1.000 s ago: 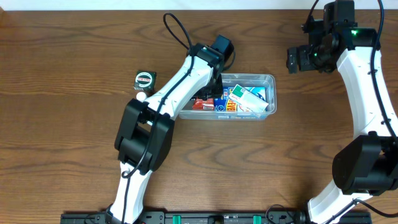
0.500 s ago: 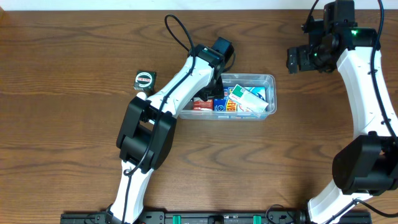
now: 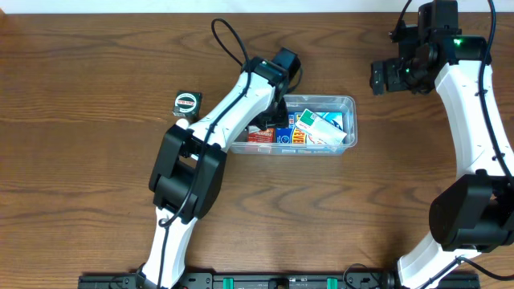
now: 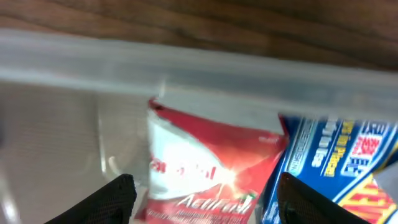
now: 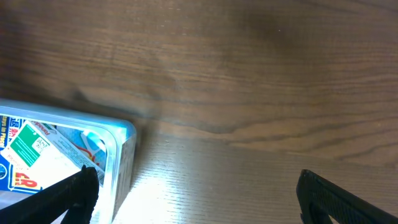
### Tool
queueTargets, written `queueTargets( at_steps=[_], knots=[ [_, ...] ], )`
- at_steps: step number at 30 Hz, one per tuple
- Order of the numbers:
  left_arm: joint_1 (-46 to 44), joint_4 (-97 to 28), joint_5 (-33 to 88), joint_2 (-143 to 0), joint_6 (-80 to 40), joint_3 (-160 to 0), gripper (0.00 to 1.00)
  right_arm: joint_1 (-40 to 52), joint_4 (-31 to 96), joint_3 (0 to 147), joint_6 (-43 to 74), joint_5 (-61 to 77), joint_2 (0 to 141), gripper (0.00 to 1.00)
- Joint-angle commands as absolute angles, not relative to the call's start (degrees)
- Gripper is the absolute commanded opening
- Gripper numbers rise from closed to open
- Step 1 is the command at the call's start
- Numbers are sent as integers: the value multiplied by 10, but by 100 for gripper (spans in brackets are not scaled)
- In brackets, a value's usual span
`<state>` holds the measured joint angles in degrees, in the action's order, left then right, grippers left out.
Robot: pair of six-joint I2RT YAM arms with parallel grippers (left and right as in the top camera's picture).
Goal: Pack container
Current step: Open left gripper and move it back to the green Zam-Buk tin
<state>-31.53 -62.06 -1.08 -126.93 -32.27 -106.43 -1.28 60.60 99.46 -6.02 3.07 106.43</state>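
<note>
Roughly mid-table, the container lay long side left to right on the wooden table, holding several small packets. The left gripper hung inside its left end, fingers spread apart and gripping nothing. A red packet lay on the tub floor in the gap between the fingertips, with a blue packet just to its right (contact with either finger could not be told). The tub's far rim ran straight across the wrist view above both.

The left arm reached from the near edge diagonally toward the far right, its wrist over the tub's left end.

The right gripper was held above bare wood to the right of the container, well apart from it, fingers wide and empty. Only the tub's right corner showed in its view.

A small green-and-black item sat left of the tub.
</note>
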Motion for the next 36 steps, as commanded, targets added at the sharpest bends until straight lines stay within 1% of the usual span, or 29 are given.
queueTargets(
  at_steps=[1,5,10,13,15,18,21,26,31,36],
  knots=[
    [-309,-635,-20,-1202,-286,-1084,73,-15,607,996,-52,30,1061,99],
    [-308,-642,-21,-1141,-245,-1092,75,-15,607,996,-52,30,1061,99],
    [-284,-638,-43,-1065,-183,-1092,87,-15,607,996,-52,30,1061,99],
    [-248,-633,-81,-1037,-143,-1092,93,-15,607,996,-52,30,1061,99],
    [-211,-632,-82,-1034,-114,-1097,95,-15,607,996,-52,30,1061,99],
    [-150,-630,-77,-1039,-100,-1098,96,-15,607,996,-52,30,1061,99],
    [-91,-620,-31,-1051,-75,-1098,96,-15,607,996,-52,30,1061,99],
    [-20,-620,-19,-1068,-65,-1098,96,-15,607,996,-52,30,1061,99],
    [3,-625,-19,-1084,-45,-1097,96,-15,607,996,-52,30,1061,99],
    [3,-627,-20,-1113,-36,-1097,96,-15,607,996,-52,30,1061,99]
  ],
)
